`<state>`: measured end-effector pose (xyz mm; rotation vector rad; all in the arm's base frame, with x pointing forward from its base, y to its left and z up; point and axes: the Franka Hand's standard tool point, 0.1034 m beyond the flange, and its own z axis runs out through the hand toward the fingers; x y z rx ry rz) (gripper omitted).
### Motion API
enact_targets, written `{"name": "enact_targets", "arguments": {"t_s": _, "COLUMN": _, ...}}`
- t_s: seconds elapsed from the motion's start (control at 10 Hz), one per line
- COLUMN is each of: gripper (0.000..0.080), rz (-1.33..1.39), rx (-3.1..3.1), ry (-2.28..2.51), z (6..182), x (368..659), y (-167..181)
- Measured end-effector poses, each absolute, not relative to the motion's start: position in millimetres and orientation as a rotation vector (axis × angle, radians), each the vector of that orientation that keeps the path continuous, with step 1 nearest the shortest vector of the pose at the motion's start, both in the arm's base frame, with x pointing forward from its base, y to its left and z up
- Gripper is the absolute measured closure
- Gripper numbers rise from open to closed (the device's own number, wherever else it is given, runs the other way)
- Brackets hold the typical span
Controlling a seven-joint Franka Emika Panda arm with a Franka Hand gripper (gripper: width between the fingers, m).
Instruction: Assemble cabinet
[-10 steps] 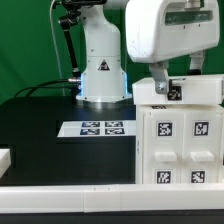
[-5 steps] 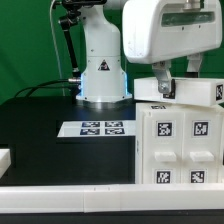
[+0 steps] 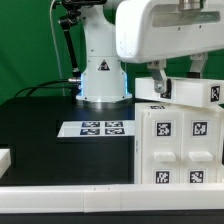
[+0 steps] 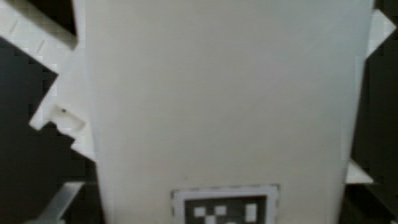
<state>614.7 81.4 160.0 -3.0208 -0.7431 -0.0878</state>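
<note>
Exterior view: from here I see the whole rig; the wrist view is nearly filled by one white part.
Arm (image 3: 100, 55): its white base stands at the back of the bench, and its big white wrist housing hangs over the exterior view's upper right.
Bench (image 3: 40, 135): black top with a white rail along the front edge.
Cabinet (image 3: 180, 150): the boxy white body stands on the bench at the exterior view's right, just beside the marker board, and I count four tags on the face towards me.
Top panel (image 3: 190, 92): a loose white slab held tilted over the top of the cabinet body. In the wrist view (image 4: 214, 100) it runs straight away from the camera.
Marker board (image 3: 98, 128): flat on the bench in front of the arm base.
Claw (image 3: 163, 82): pinching the top panel near the middle of its length. I can make out one grey finger against the slab.
Tags: one on the panel's far end (image 3: 213, 93), another on the panel in the wrist view (image 4: 231, 208).
</note>
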Motion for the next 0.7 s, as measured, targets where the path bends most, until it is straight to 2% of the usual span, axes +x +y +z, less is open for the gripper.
{"name": "enact_targets", "arguments": {"t_s": 0.7, "gripper": 0.0243, "rz": -0.114, "rx": -3.054, "ry": 0.391, "z": 159.1, "x": 616.9, "y": 84.5}}
